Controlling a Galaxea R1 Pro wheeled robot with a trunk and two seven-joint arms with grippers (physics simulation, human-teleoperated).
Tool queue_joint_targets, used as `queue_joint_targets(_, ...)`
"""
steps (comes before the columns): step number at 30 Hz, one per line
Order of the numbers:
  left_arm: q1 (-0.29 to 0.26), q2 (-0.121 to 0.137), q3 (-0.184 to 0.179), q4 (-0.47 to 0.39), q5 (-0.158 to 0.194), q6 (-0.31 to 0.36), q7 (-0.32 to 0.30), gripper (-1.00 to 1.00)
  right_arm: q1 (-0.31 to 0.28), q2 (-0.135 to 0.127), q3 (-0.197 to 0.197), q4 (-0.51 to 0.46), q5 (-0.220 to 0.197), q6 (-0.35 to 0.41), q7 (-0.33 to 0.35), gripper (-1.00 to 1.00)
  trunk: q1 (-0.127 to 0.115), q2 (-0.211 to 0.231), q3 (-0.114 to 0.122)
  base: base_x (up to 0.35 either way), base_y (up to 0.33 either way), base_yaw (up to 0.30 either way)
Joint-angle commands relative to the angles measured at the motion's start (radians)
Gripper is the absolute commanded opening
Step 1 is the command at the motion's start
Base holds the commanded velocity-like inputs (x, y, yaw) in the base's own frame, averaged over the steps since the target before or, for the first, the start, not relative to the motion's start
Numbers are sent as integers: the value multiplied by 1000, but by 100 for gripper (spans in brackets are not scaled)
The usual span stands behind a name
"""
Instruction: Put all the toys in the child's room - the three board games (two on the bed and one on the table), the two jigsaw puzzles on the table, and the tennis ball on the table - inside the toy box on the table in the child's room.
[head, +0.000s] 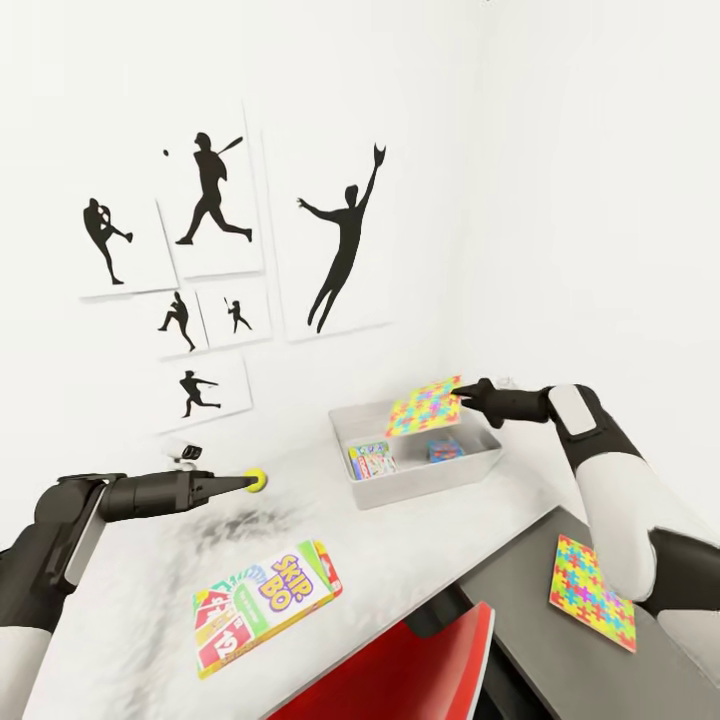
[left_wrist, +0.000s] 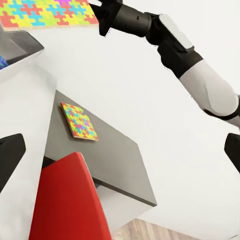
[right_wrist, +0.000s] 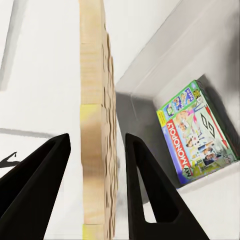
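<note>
On the mottled table (head: 130, 600), a SKIP-BO box (head: 266, 603), white walls around.

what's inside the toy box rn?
Two game boxes lie in the toy box: a green-edged Monopoly box and a small blue one. The held jigsaw puzzle covers the far corner, so anything there is hidden.

White rounded arm shells, black joints, slim black tapered forearms, black pincer fingers (right_wrist: 145, 195)

White walls carry black baseball silhouette prints (head: 212, 195); a red chair (head: 410, 670) stands below.
</note>
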Motion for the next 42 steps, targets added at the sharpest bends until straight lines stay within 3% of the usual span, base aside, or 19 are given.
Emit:
queue_joint_targets(1,-1,1,0,0,0,11,-3,100,-17,3,-4,32,14,-9,4,-100,-4,6,2,0,0,0)
queue_joint_targets(8,-1,1,0,0,0,11,-3,100,-51,52,9,86,18,-41,-5,-100,-30,55,23,0,0,0)
queue_joint_targets(11,-1,2,1,0,0,11,-3,100,-52,62,55,88,19,-45,-5,-100,-42,76,33,0,0,0)
queue_joint_targets(19,-1,1,0,0,0,11,-3,100,-51,64,95,92,19,-77,-4,-100,-73,132,58,0,0,0)
queue_joint_targets(27,-1,0,-1,0,-1,10,-3,100,-51,63,202,92,16,-106,11,-100,-103,188,83,0,0,0)
queue_joint_targets(33,-1,1,0,0,0,11,-3,100,-44,57,218,71,15,-108,53,-100,-103,188,83,0,0,0)
queue_joint_targets(37,-1,3,1,0,1,11,-5,100,-41,54,266,29,15,-104,94,-100,-103,188,83,0,0,0)
queue_joint_targets(42,-1,3,1,0,1,11,-5,100,-40,51,278,23,13,-102,100,-100,-103,188,79,0,0,0)
